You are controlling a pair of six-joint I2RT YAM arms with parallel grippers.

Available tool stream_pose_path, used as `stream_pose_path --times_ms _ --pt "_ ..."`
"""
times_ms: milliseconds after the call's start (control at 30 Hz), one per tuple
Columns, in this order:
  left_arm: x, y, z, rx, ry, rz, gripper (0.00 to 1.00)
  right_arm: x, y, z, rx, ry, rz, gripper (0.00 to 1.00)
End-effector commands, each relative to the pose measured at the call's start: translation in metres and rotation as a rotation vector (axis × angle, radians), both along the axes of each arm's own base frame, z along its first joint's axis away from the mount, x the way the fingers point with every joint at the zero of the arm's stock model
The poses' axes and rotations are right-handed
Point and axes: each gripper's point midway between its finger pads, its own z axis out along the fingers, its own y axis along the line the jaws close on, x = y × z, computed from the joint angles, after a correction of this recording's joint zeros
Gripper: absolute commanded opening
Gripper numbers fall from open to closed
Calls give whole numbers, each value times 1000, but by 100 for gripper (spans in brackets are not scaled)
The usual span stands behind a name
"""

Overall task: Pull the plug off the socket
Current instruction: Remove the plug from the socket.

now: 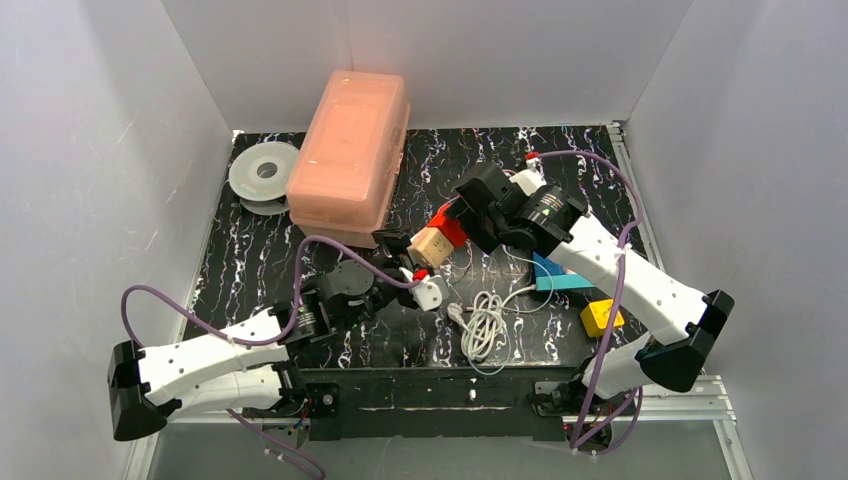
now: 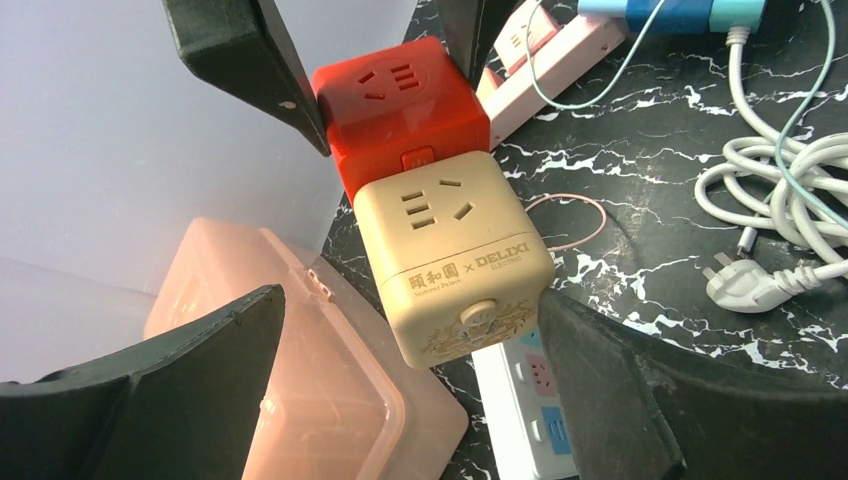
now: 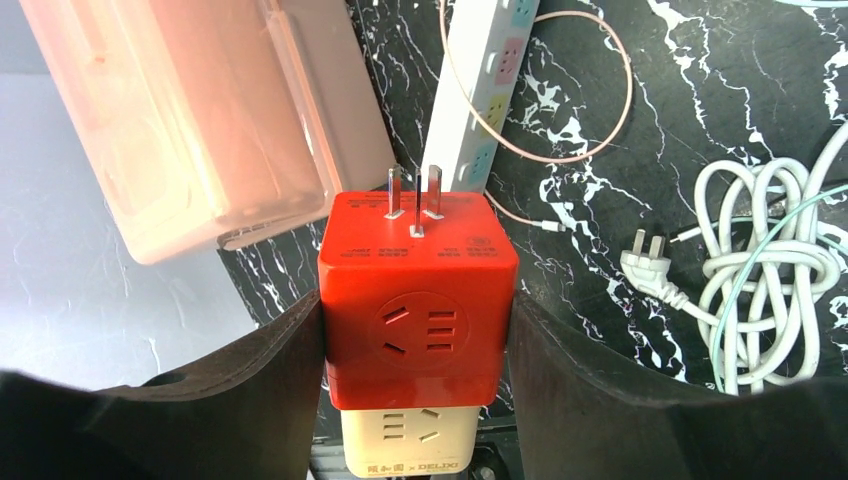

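Observation:
A red cube socket (image 3: 415,300) hangs above the table with my right gripper (image 3: 415,310) shut on its two sides. Metal prongs (image 3: 415,195) stick out of its far face. A beige cube plug (image 2: 455,255) is joined to the red cube (image 2: 400,100), face to face. My left gripper (image 2: 410,300) is open around the beige cube. Its right finger (image 2: 600,380) lies at the cube's corner and its left finger (image 2: 200,370) stands well off. From above, the beige cube (image 1: 432,243) and the red cube (image 1: 452,228) meet mid-table between both grippers.
A pink lidded box (image 1: 350,150) stands at the back, with a grey spool (image 1: 263,175) to its left. A white power strip (image 3: 490,80) lies under the cubes. A coiled white cable (image 1: 485,325), a teal block (image 1: 560,275) and a yellow piece (image 1: 601,317) lie front right.

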Motion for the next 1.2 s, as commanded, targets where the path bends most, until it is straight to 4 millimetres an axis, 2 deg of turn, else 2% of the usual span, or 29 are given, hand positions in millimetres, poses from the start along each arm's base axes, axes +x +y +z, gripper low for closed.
stream_pose_path --times_ms 0,200,367,400,433,467,500,533,567,600,667,800,833,867,1033,1167 --pt "11 -2 29 -66 -42 60 98 -1 14 44 198 -84 -39 1" --pt "9 -6 21 -57 -8 50 98 -3 18 49 209 -103 -40 1" --pt "12 -5 24 -71 -8 70 98 -6 19 50 220 -104 -39 1" --pt "13 -5 25 -75 -12 79 96 -6 19 51 223 -108 -39 1" --pt "15 -4 27 -81 -15 87 90 -7 18 52 224 -112 -39 1" --pt "17 -2 30 -89 -18 99 81 -8 17 53 227 -115 -41 1" --pt "19 1 34 -103 -16 114 68 -9 16 53 232 -118 -42 1" --pt "21 3 37 -115 -16 126 48 -10 15 53 235 -119 -41 1" --pt "23 5 40 -124 -19 136 33 -11 14 52 237 -118 -40 1" --pt "24 7 42 -129 -24 142 23 -12 14 51 239 -118 -38 1" --pt "26 10 44 -137 -28 151 13 -13 17 51 250 -118 -25 1" --pt "30 14 54 -160 -40 158 5 -17 33 52 253 -128 55 1" --pt "31 15 57 -161 -46 160 2 -18 37 53 249 -128 83 4" --pt "33 18 60 -163 -48 167 0 -20 39 53 244 -121 102 11" --pt "39 35 72 -177 -35 192 0 -31 38 59 220 -134 194 67" --pt "32 45 75 -154 -15 152 0 -46 22 66 159 -161 292 77"
